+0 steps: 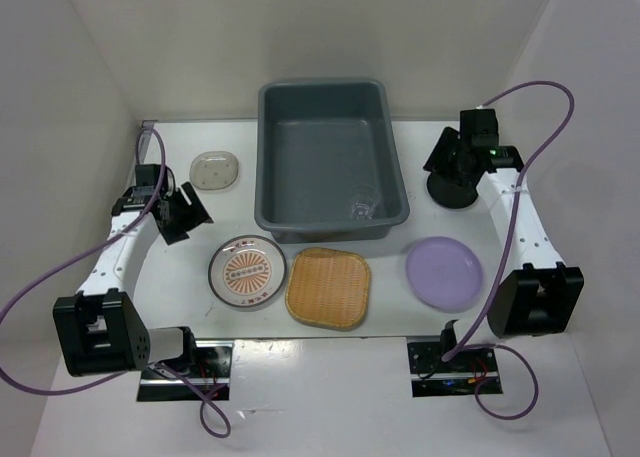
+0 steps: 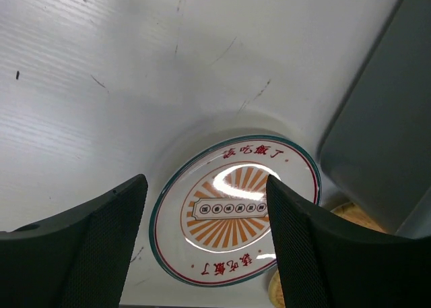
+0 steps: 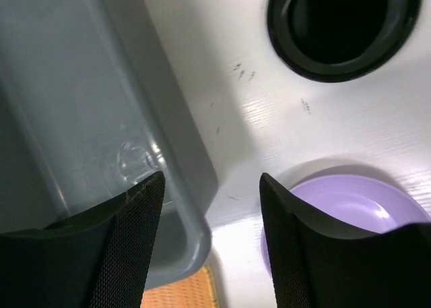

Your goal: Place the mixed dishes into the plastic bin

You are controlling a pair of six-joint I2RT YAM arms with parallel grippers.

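Between white walls (image 1: 300,37), above the scuffed white table (image 1: 420,227), left pincer (image 2: 205,185) and right pincer (image 3: 212,180) gape.

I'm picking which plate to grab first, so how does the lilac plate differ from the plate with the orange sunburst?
The lilac plate is plain and a single colour. The sunburst plate carries orange rays, red characters and a dark ring near its edge. The lilac plate lies right of the bamboo tray, the sunburst plate left of it. Both are round, lie flat on the table and sit outside the bin.
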